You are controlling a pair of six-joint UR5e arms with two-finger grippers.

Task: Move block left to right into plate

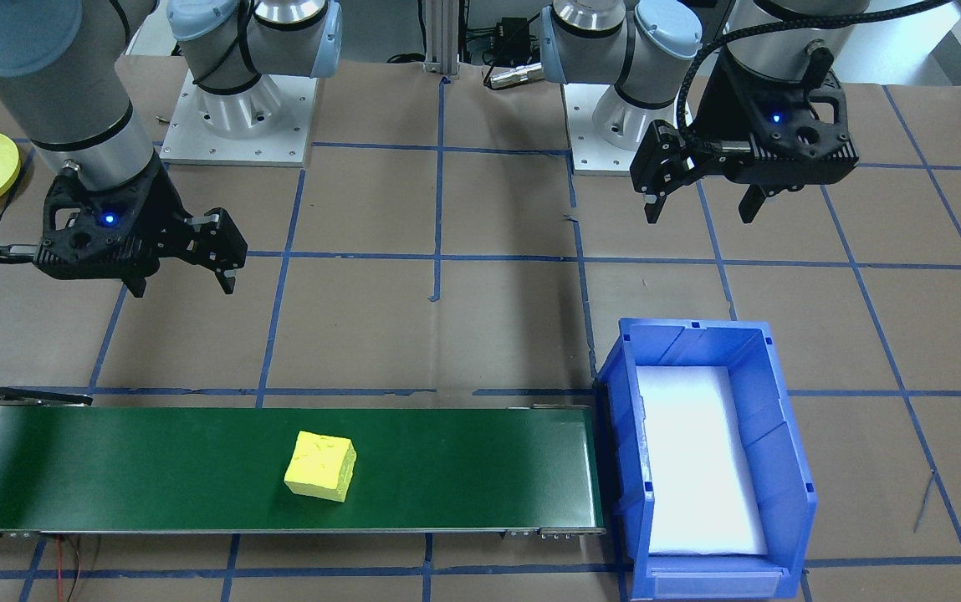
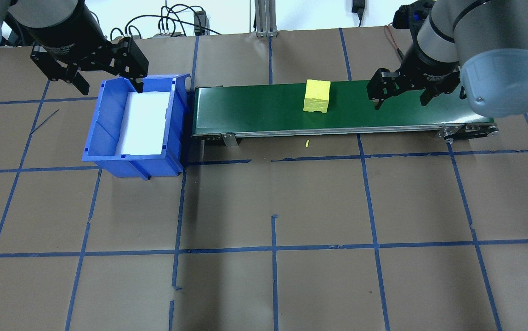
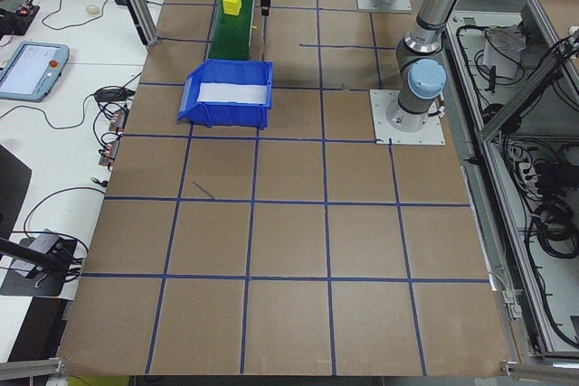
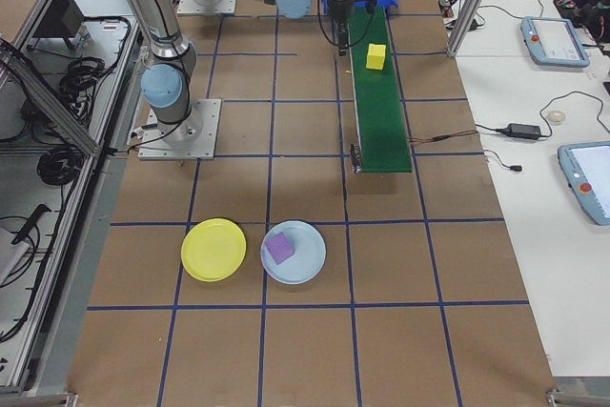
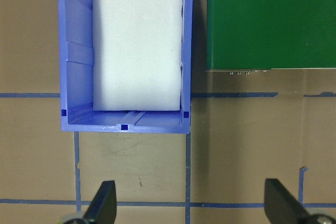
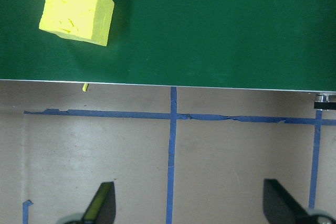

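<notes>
A yellow block [image 1: 321, 466] [image 2: 317, 95] lies near the middle of the green conveyor belt [image 1: 154, 468]. In the right wrist view the block [image 6: 77, 11] sits at the upper left. My right gripper [image 1: 184, 287] [image 6: 189, 203] hangs open and empty over the table on the robot's side of the belt, apart from the block. My left gripper [image 1: 700, 211] [image 5: 191, 203] is also open and empty, above the table just behind the blue bin [image 1: 781, 468]. A yellow plate [image 4: 213, 249] and a light blue plate [image 4: 307, 259] lie on the table's right end.
The blue bin [image 2: 107, 119] with a white foam liner stands at the belt's left end. A purple block [image 4: 281, 246] rests in the light blue plate. Brown paper with blue tape lines covers the table. Both arm bases [image 1: 237, 117] stand at the back.
</notes>
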